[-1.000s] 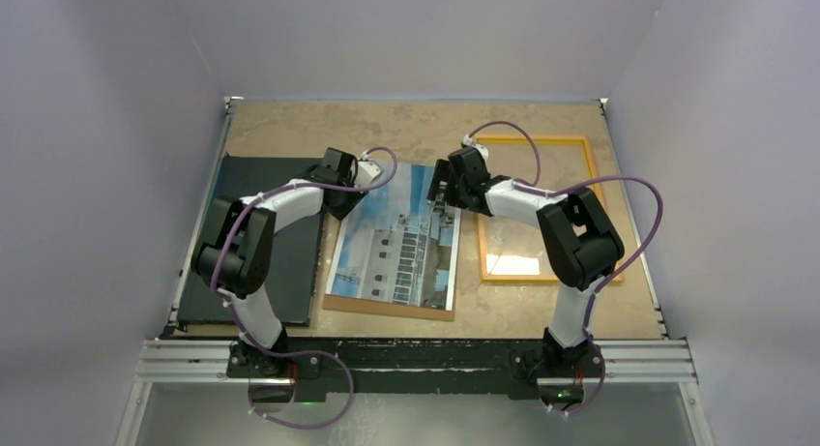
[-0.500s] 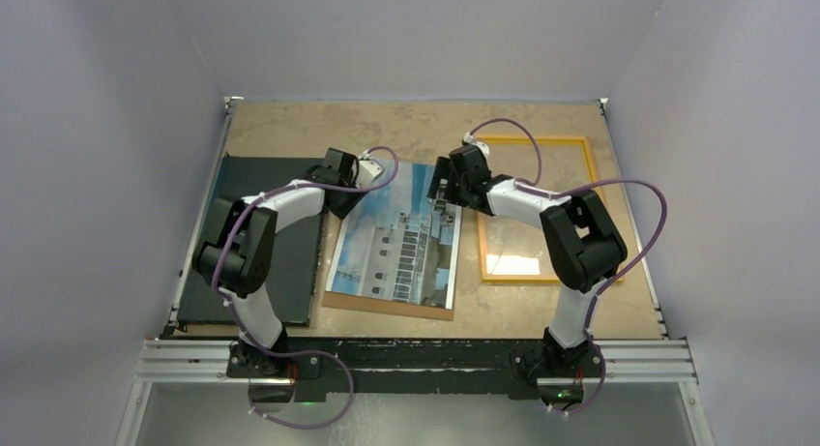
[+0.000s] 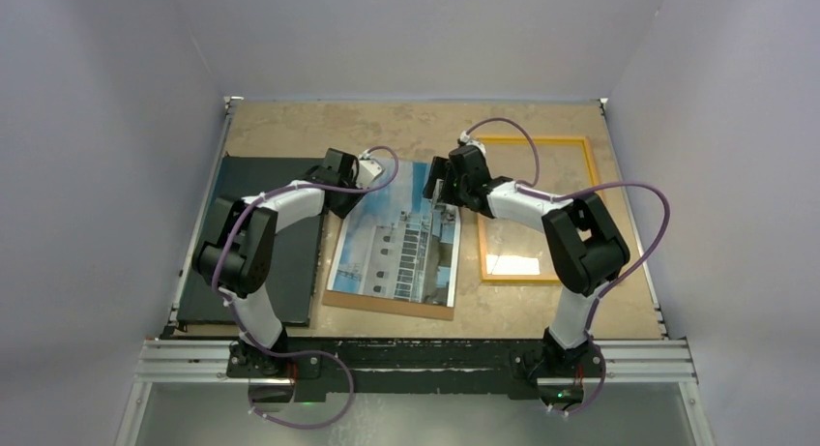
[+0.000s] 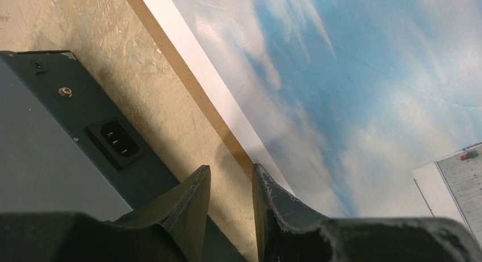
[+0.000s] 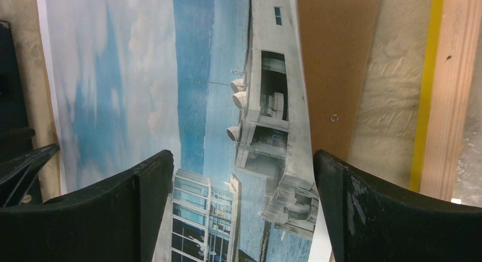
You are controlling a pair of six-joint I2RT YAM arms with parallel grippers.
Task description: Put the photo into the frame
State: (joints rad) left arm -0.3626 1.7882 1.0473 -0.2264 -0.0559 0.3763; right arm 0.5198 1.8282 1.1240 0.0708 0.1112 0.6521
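The top view alone gives the whole layout. The photo lies face up in the middle of the tabletop, on a brown backing board that shows as a strip along its near edge. A black board lies to its left and the frame to its right, apart from it.

The photo's long axis runs near to far, with the far end leaning slightly right. The sky is at the far end and the building towards the arms. The frame's long axis also runs near to far. Inside its yellow-orange border it holds a clear pane with a bright patch of glare near the front.

Only the left wrist view shows a power socket on the black board's side. It also shows the left end effector at the photo's left edge, its fingers a narrow gap apart astride the white margin and the brown edge. They pinch nothing.

Only the right wrist view shows a small ring-shaped mark on the backing board. The right end effector is spread wide above the building, holding nothing
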